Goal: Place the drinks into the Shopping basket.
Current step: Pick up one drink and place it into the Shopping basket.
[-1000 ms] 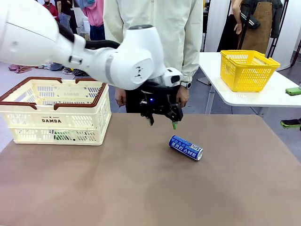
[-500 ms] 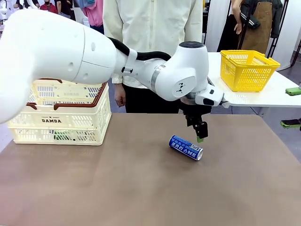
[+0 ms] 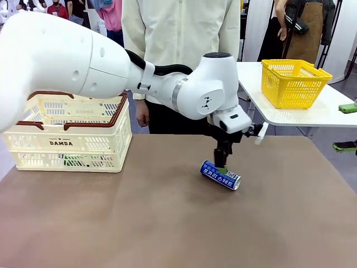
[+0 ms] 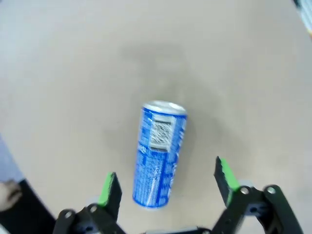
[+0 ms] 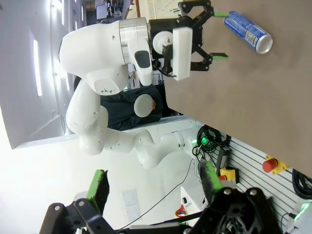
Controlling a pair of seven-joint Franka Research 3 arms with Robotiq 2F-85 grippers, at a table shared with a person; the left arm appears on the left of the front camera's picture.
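Blue can (image 4: 159,155) lying between spread left tool (image 4: 166,183), near end in view

Brown table top (image 3: 167,223): lying matte and bare across the foreground, its far edge running level behind the middle.
White side table (image 3: 312,114): standing at the right rear, carrying a yellow mesh basket (image 3: 294,82); a green fingertip of the right gripper is held in the air at its right edge.
Grey floor (image 3: 17,92): showing at the left rear and under the side table.
Slotted wall panel (image 5: 263,158): showing in the right wrist view, holding a red button on a yellow box (image 5: 270,165) and black cables (image 5: 212,136).
Light: falling evenly from overhead, casting soft shadows.
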